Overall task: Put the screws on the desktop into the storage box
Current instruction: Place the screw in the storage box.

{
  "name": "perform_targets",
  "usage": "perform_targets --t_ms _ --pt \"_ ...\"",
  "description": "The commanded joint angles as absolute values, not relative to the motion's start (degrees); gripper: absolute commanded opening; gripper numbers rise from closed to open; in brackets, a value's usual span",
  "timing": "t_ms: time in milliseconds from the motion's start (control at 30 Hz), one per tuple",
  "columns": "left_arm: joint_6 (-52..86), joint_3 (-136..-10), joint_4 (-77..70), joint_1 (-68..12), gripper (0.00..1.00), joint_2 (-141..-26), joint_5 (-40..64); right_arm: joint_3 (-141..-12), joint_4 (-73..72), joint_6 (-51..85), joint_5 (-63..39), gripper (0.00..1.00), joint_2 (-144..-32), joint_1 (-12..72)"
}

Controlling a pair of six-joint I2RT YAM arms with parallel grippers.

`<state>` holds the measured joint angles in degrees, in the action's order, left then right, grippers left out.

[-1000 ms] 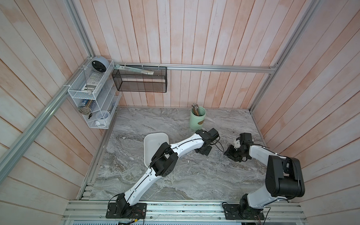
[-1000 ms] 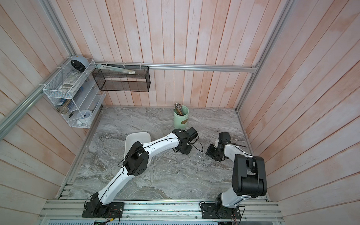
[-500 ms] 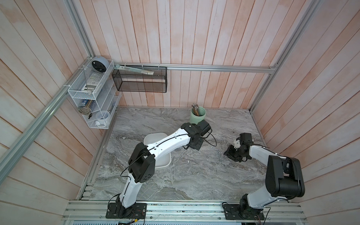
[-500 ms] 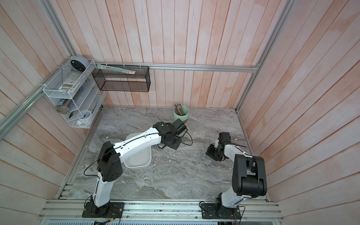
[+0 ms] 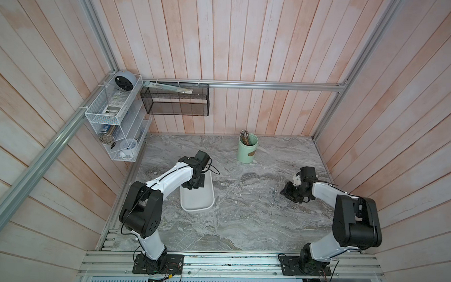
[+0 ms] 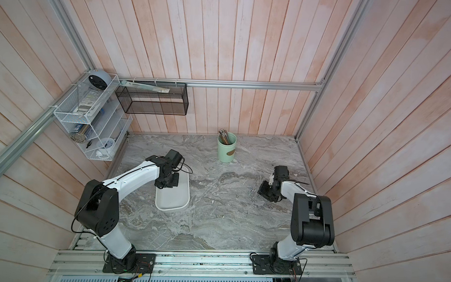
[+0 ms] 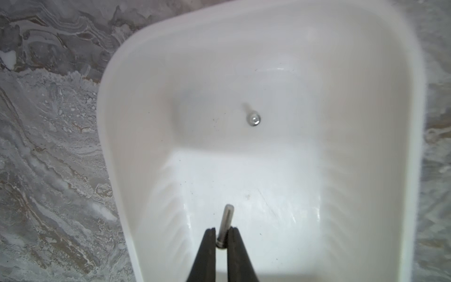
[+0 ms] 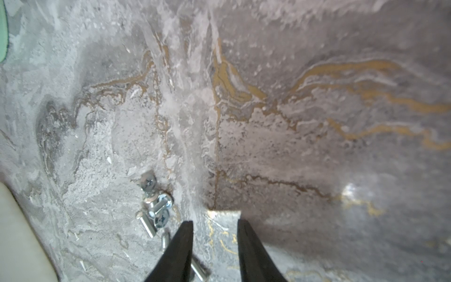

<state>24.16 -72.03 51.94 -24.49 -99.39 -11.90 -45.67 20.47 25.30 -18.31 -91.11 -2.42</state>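
left gripper point(image 7: 221, 230) | clamps screw point(image 7: 227, 217) | arm point(image 5: 171, 178) stretched over storage box point(image 7: 353, 122)

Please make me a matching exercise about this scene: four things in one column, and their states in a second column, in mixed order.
1. left gripper
2. right gripper
3. storage box
4. green cup

A. holds brown sticks
B. open, beside a cluster of screws on the desktop
C. shut on a screw
D. one loose screw lies inside

Pairs: 1-C, 2-B, 3-D, 4-A.
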Motion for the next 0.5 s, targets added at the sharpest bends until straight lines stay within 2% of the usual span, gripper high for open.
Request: perform_targets --t_ms 0,200,267,333,400,467 --pt "25.9 -72.1 47.1 -24.6 0.00 -102.5 -9.4 -43.3 23.6 25.5 -17.0 0.37 -93.1 -2.4" --pt "25.9 -73.0 45.7 -24.2 0.02 -105.2 -7.8 -43.4 23.8 25.5 -17.0 0.38 -93.2 -2.3" --pt "25.9 -73.5 45.7 -24.1 0.23 -105.8 -7.0 -43.5 23.9 25.5 -17.0 0.38 -93.2 -2.2" --pt "26.0 -73.9 46.0 -24.1 0.39 -106.0 -6.7 -43.6 24.0 25.5 -17.0 0.39 -93.3 -2.4" --pt "26.1 -73.8 46.0 -24.1 0.53 -105.5 -6.8 -43.8 24.2 25.5 -17.0 0.39 -93.4 -2.3" --pt "26.3 -74.0 46.2 -24.1 0.60 -104.8 -6.5 -43.8 24.3 25.5 -17.0 0.40 -93.5 -2.2"
